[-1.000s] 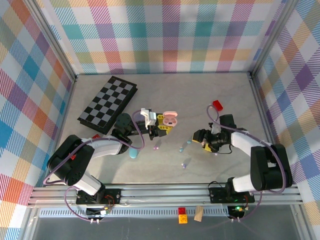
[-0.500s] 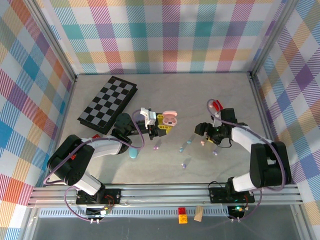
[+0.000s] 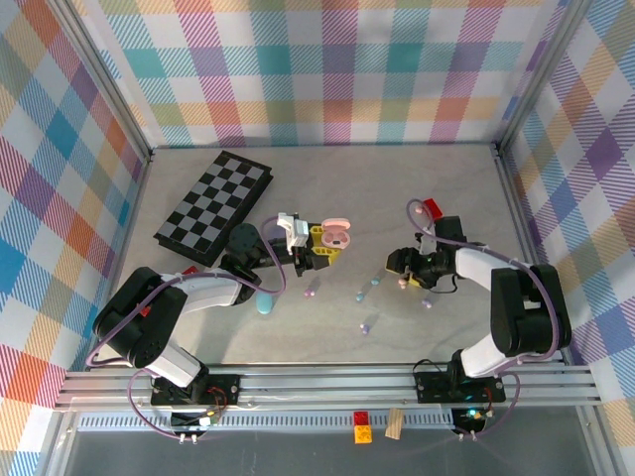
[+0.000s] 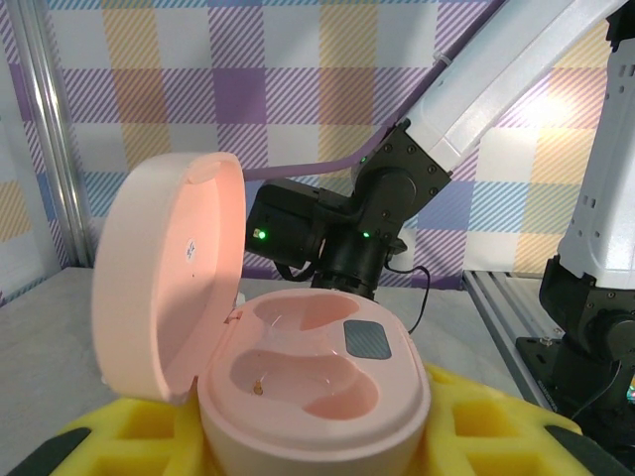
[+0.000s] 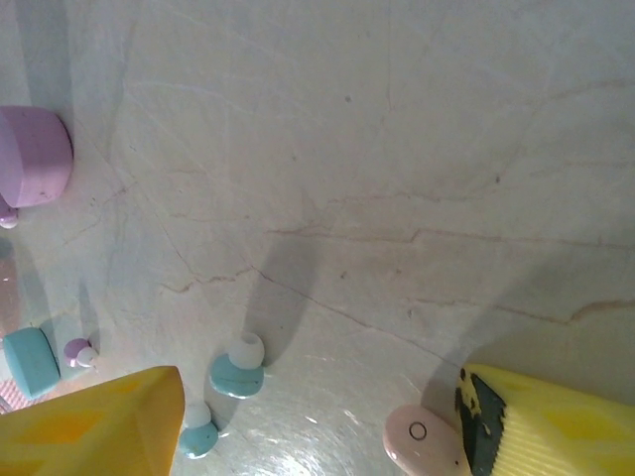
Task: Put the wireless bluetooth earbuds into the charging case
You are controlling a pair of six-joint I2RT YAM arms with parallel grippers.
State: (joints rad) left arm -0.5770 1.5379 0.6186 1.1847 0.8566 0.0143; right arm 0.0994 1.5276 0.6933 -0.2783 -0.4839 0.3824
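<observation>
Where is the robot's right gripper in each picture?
Top external: the right gripper is right of centre, at the pink earbud.
Left wrist: the dark gripper with green lights, behind the pink case.
Right wrist: its yellow fingers are in the bottom corners, apart.
Landmark: the pink earbud, which lies beside the right-hand finger in the right wrist view.
</observation>
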